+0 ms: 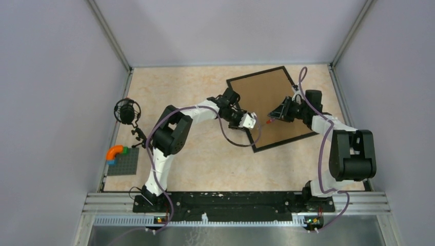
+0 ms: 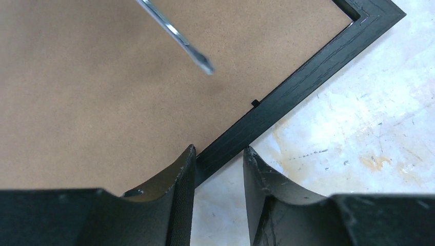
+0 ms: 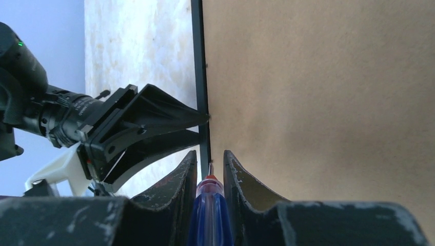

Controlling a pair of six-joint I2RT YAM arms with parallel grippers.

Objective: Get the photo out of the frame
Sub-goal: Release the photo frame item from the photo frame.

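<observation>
the frame lay flat on the table, over on the far right side, with its brown back facing up and its thin black rim all around. it sat turned a bit, like a diamond. the left claw was at the frame's left edge. one finger was over the brown back and the other was over the table, with the black rim between them. the fingers were part way apart, and i could not tell if they were squeezing the rim or just sitting around it. a tiny black tab stuck out from the rim onto the brown back, near the claw. the right claw was closed tight on a screwdriver with a blue handle and a red ring. its thin metal tip pointed at that same edge, close to the left claw, over the brown back. i could not tell if the tip touched. far off on the left stood a round black thing, and near it lay a grey plate with an orange and blue curved block.
</observation>
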